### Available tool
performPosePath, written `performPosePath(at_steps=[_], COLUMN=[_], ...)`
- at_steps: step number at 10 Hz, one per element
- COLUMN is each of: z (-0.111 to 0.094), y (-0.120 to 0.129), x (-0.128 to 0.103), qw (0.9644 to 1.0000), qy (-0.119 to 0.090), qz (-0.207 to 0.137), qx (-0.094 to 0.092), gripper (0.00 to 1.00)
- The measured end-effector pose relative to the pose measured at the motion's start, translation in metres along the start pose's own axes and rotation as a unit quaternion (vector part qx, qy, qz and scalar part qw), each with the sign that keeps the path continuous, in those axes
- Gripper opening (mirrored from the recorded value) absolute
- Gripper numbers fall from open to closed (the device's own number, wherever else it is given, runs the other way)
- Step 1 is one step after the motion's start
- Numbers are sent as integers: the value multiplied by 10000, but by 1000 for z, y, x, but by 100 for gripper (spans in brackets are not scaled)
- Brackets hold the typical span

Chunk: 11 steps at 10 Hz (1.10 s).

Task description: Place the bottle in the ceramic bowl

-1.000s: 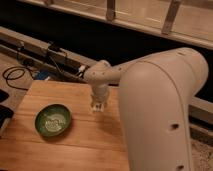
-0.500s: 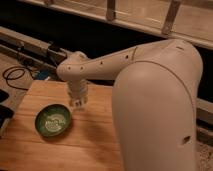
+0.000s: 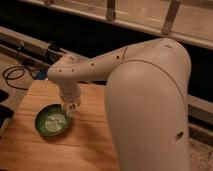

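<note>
Jaws cannot be read as open or closed. The gripper (image 3: 70,105) hangs low at the arm's end, and a small pale shape at its tip is probably the bottle (image 3: 73,106), likely being carried. Just below the jaws, with its centre a little to the left in view, the green bowl (image 3: 52,121) sits on the wooden table (image 3: 30,147). The jaws hang over its right rim. I judge this the delivery step. The next move calls for a short shift toward the bowl's centre, a small descent, then release.

Wooden table (image 3: 87,145) of pale planks, carrying a green bowl (image 3: 52,121) toward its left side; claw (image 3: 70,107) hanging just over the bowl's right rim
</note>
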Motion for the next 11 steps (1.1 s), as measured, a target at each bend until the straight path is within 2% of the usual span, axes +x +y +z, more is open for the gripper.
performPosePath(at_steps=[3, 4, 6, 8, 9, 11], z=[0, -1, 1, 4, 6, 19], y=[-1, 4, 35, 85, 111, 132], x=[0, -1, -3, -10, -11, -14], qw=[10000, 9999, 9980, 9933, 9896, 9839], qy=[2, 10, 69, 81, 96, 224], qz=[-17, -119, -602, -1144, -1430, -1773], qx=[31, 78, 160, 137, 93, 87], gripper=[0, 0, 0, 0, 0, 0])
